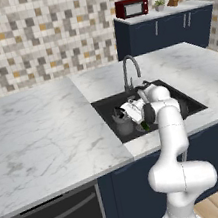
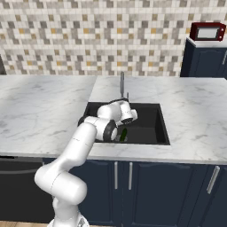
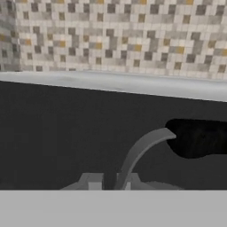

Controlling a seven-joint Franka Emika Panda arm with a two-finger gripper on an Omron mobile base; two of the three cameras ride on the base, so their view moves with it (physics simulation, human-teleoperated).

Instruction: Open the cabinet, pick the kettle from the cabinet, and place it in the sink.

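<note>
The arm reached down into the sink (image 1: 192, 108), jaws closed on the kettle (image 1: 124, 123) handle at six o'clock, lowering it in.

The arm (image 1: 169, 136) is built of smooth, glossy white segments, thick and rounded like fat tubes, each one swelling into a bulbous joint where it meets the next. Dark grey to black rings sit between the white shells at the joints, clearest at the elbow (image 2: 107, 129), where a broad dark disc caps the end of the segment. The lowest link (image 1: 181, 178) is the widest, a stout white barrel shape lying crosswise above a narrower white column. The hand (image 1: 133, 110) is a flatter white block with dark trim. No cables or screws can be made out on the shells.
</note>
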